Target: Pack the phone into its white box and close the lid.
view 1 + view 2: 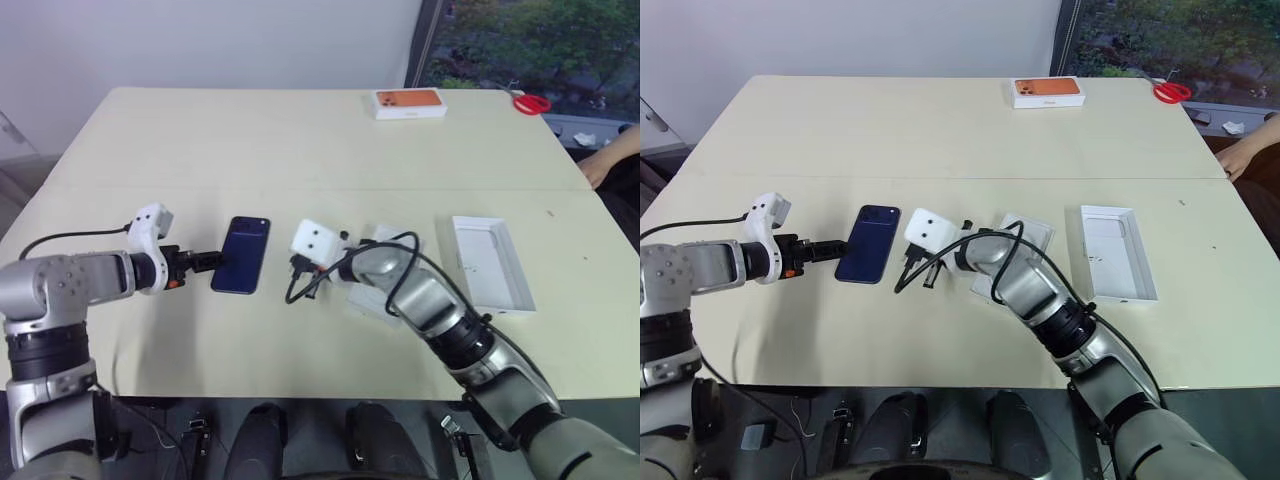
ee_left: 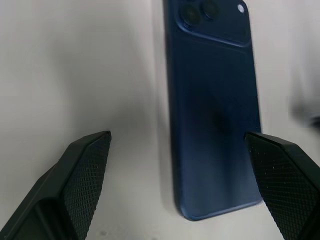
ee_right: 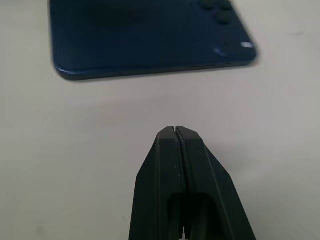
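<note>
While the phone (image 1: 242,255) lies flat, left end effector (image 1: 212,263) gapes, right end effector (image 3: 176,131) pinched closed

The phone (image 1: 242,255), slim, glossy and navy, lies flat and back-up on the tabletop (image 1: 300,150), its camera cluster at the far corner. Well off to its right sits the white box's lid, open side up, long side running away from the robot. The box's base lies between them, partly hidden.

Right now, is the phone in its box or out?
Out. The phone lies back-up on the bare table, apart from the white box.
</note>
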